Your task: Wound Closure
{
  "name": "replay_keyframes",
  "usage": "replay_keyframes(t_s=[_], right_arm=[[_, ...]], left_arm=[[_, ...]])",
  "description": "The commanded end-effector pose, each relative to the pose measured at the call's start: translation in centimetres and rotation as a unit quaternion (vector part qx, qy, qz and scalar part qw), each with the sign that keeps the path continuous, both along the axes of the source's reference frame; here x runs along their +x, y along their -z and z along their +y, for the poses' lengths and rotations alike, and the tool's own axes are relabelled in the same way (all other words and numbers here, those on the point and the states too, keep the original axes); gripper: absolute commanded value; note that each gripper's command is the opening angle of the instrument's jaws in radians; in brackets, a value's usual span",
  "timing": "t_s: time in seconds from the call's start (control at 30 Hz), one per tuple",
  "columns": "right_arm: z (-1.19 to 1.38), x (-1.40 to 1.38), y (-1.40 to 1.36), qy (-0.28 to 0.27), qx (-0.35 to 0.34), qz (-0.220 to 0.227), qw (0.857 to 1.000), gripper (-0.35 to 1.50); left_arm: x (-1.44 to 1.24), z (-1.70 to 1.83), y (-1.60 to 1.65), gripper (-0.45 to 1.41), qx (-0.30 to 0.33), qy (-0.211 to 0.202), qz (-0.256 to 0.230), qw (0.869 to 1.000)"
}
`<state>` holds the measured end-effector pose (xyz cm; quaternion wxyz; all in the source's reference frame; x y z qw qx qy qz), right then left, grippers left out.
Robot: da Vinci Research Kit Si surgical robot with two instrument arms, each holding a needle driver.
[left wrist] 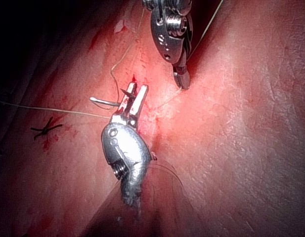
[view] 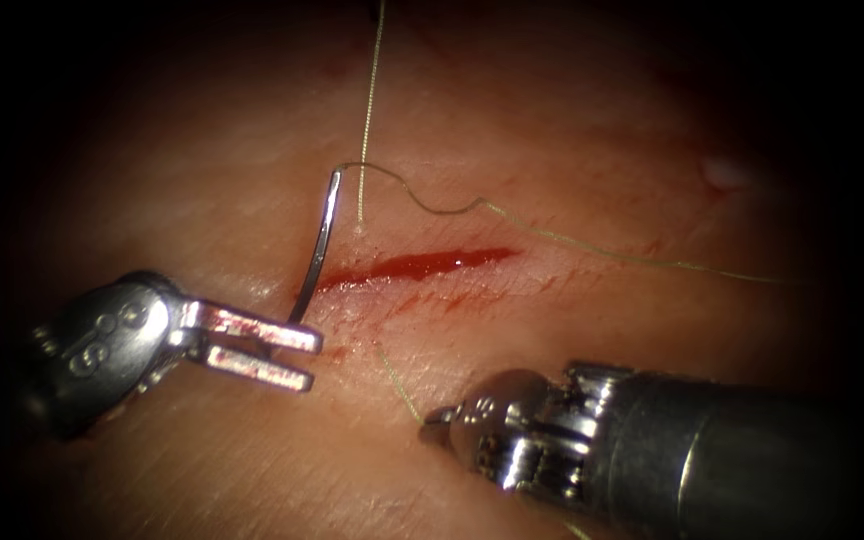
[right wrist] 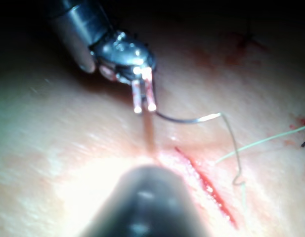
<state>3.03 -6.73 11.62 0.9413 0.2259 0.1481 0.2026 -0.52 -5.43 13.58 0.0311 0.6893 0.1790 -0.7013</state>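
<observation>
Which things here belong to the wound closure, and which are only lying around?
Belonging to the job:
- needle, standing at the cut's left end
- thread
- cut in the tissue
- left tool, jaws apart beside the needle
- right tool, on the thread

Lying about:
- dark knotted thread

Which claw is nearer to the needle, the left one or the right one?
Left. The left claw sits at the cut's left end, with the needle rising from beside its upper jaw. The right claw lies below the cut, apart from the needle, close to the thread.
</observation>
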Motion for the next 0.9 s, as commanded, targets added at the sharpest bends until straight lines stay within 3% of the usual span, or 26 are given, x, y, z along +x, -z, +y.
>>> replay_keyframes(t_s=[0.03,0.9], right_arm=[[-0.05,0.03,-0.01,0.001,0.002,0.002,1.000,-0.35],[-0.42,-0.43,0.13,0.008,0.028,-0.002,1.000,-0.35]], left_arm=[[-0.04,0.02,-0.07,-0.45,-0.001,0.000,-0.001,1.000],[-0.04,0.02,-0.07,-0.45,-0.001,0.001,0.000,1.000]])
